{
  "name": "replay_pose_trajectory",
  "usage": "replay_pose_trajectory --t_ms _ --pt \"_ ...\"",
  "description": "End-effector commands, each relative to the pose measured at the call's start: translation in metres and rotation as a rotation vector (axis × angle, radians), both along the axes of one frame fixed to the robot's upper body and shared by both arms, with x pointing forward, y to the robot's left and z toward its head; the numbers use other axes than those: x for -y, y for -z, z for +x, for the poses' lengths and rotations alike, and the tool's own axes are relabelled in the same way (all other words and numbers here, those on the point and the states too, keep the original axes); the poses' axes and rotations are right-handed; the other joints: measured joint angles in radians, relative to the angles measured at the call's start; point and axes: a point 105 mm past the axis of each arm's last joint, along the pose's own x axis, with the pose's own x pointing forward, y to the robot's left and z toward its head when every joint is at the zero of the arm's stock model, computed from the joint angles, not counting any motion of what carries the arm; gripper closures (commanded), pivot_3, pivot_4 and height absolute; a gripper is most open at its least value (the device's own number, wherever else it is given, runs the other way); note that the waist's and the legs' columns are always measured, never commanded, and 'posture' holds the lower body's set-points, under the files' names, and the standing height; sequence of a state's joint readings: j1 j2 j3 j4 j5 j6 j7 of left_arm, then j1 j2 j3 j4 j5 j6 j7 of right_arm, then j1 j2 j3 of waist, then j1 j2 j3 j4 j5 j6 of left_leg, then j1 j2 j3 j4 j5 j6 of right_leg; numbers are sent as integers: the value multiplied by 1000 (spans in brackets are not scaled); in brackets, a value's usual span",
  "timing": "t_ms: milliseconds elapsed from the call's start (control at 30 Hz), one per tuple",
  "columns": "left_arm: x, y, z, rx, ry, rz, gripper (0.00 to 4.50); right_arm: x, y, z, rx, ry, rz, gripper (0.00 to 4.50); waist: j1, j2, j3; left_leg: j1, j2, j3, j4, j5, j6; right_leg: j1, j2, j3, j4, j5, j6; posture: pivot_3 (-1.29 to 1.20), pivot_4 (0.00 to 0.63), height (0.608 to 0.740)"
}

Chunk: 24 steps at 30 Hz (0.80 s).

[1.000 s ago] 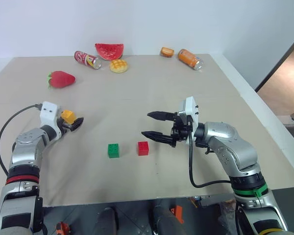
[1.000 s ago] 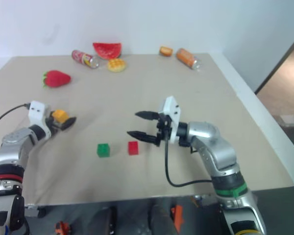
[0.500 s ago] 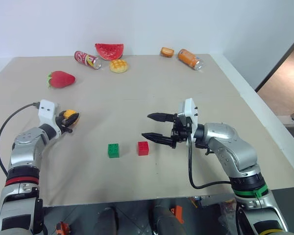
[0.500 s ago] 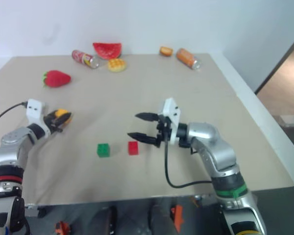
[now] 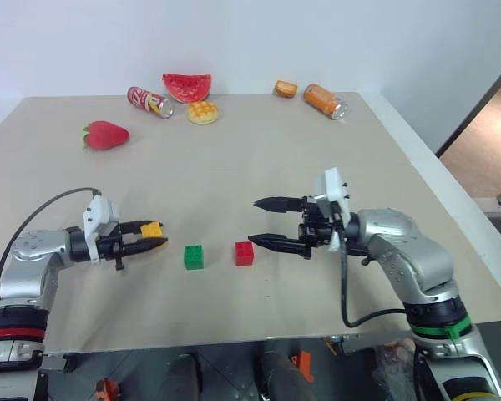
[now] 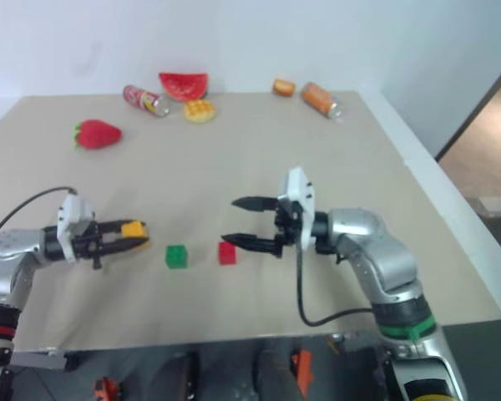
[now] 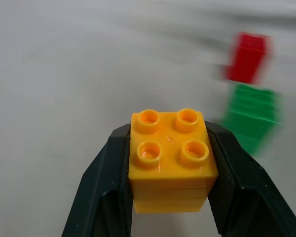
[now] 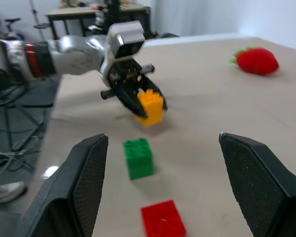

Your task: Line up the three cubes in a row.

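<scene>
My left gripper [image 5: 156, 241] is shut on the yellow-orange cube [image 5: 152, 229] and holds it just above the table, a short way left of the green cube [image 5: 194, 256]. The wrist view has this studded cube [image 7: 170, 160] clamped between both black fingers [image 7: 108, 187]. The red cube [image 5: 245, 253] lies just right of the green one, both flat on the table. My right gripper [image 5: 257, 221] is open and empty, pointing left, its lower fingertip close to the red cube's right side. Its wrist view looks past the red cube [image 8: 163, 226] and green cube [image 8: 139, 158] to the held yellow one [image 8: 150, 107].
At the far edge lie a red can [image 5: 149, 101], a watermelon slice [image 5: 186, 86], a waffle bun [image 5: 203, 112], a small orange toy [image 5: 285, 88] and an orange can [image 5: 324, 100]. A strawberry toy [image 5: 105, 134] sits at the far left. The table's right edge [image 5: 451, 209] runs past my right arm.
My left gripper closed on the yellow-orange cube, then carried it nearer and to the right, turning to point at the green cube. The right gripper stayed open and barely shifted.
</scene>
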<state>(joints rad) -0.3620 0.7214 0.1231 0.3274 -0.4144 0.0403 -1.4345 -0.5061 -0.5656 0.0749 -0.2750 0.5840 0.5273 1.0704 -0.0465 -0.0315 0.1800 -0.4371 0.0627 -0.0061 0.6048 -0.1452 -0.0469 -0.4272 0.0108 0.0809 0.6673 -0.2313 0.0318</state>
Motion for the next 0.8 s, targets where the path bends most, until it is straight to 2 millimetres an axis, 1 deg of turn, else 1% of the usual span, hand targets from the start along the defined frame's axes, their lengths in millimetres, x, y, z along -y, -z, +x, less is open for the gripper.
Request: replay_pose_trajectory --t_ms 33,200,333,500,700,800 --pt "-3 -12 -6 30 71 2 3150 5 -9 -8 27 -17 5 782 0 0 0 0 0 0 0 0 0 0 0 0 0 0 0 0 150 740" --pt "-13 -18 -1 8 50 -27 3150 8 -6 -7 27 4 -8 782 0 0 0 0 0 0 1 0 0 0 0 0 0 0 0 0 150 740" --pt "-20 -7 -9 -28 92 19 3150 5 -4 -9 26 10 -4 782 -2 0 0 0 0 0 0 0 0 -1 0 0 0 0 0 0 150 740" --pt "-20 -5 -7 -29 87 -4 3150 7 -4 -9 24 17 -9 782 -1 0 0 0 0 0 0 0 0 -1 0 0 0 -1 -1 0 150 740" --pt "-16 8 -13 -57 103 -17 3150 7 -4 -8 28 21 -18 782 -1 0 0 0 0 0 0 0 0 -1 0 0 0 -1 0 0 150 740" --pt "-16 11 -13 -65 99 -20 3150 7 -4 -8 29 23 -22 782 0 0 0 0 0 0 0 0 0 -1 0 0 0 -1 0 0 150 740"
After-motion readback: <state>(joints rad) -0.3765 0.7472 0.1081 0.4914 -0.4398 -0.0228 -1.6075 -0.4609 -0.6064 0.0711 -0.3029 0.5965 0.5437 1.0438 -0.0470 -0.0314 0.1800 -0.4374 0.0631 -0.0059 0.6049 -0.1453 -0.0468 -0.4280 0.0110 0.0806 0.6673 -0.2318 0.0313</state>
